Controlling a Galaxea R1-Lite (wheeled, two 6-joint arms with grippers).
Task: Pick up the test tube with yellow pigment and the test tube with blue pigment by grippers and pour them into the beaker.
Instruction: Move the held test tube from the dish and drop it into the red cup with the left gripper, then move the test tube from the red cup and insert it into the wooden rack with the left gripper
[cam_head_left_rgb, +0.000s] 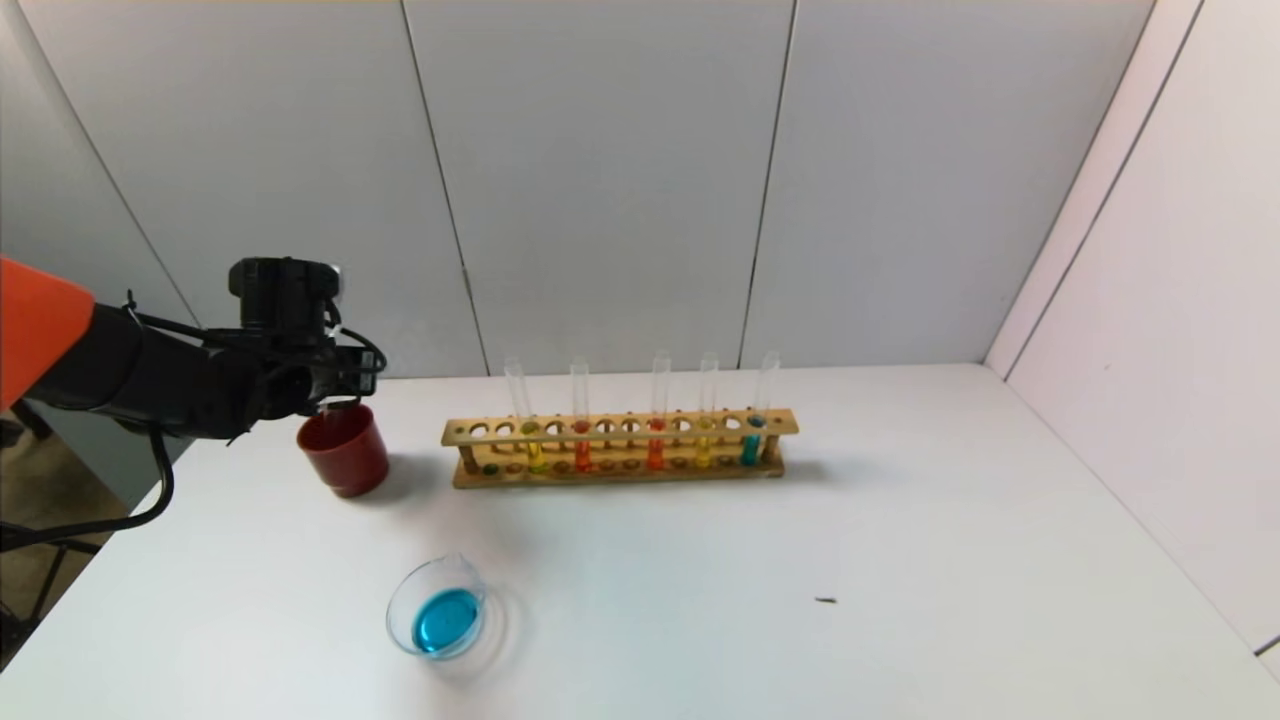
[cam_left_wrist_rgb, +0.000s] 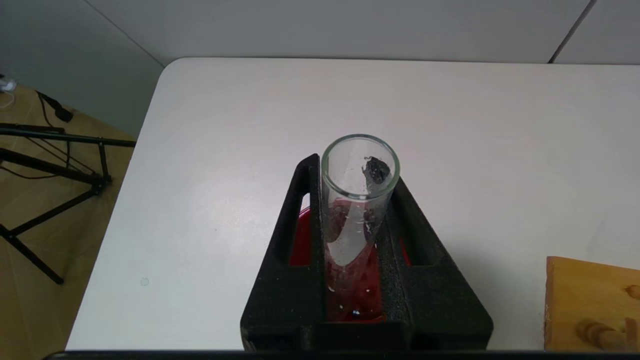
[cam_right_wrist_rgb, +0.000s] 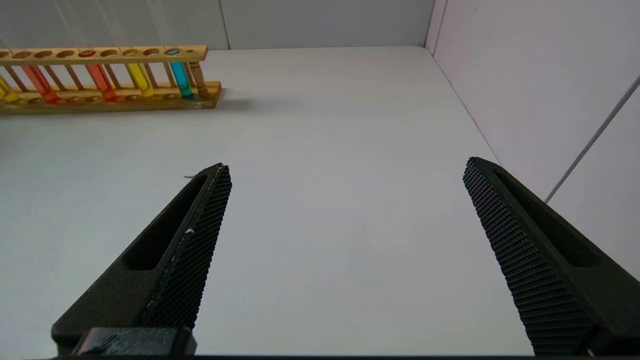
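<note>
My left gripper (cam_left_wrist_rgb: 356, 172) is shut on an empty clear test tube (cam_left_wrist_rgb: 350, 225) with droplets on its inner wall. It holds the tube upright, with its lower end over the mouth of a dark red cup (cam_left_wrist_rgb: 300, 240). In the head view this gripper (cam_head_left_rgb: 340, 398) hangs just above the cup (cam_head_left_rgb: 343, 452) at the table's far left. The beaker (cam_head_left_rgb: 437, 607) stands near the front, left of centre, with blue liquid in it. Two tubes with yellow liquid (cam_head_left_rgb: 533, 445) (cam_head_left_rgb: 704, 440) and one with blue liquid (cam_head_left_rgb: 752, 437) stand in the wooden rack (cam_head_left_rgb: 620, 470). My right gripper (cam_right_wrist_rgb: 346, 167) is open over bare table.
The rack also holds two tubes of orange-red liquid (cam_head_left_rgb: 582, 445) and has several vacant holes. A small dark speck (cam_head_left_rgb: 826, 600) lies on the white table at the front right. Grey walls close off the back and right. A black stand (cam_left_wrist_rgb: 55, 165) is on the floor past the left edge.
</note>
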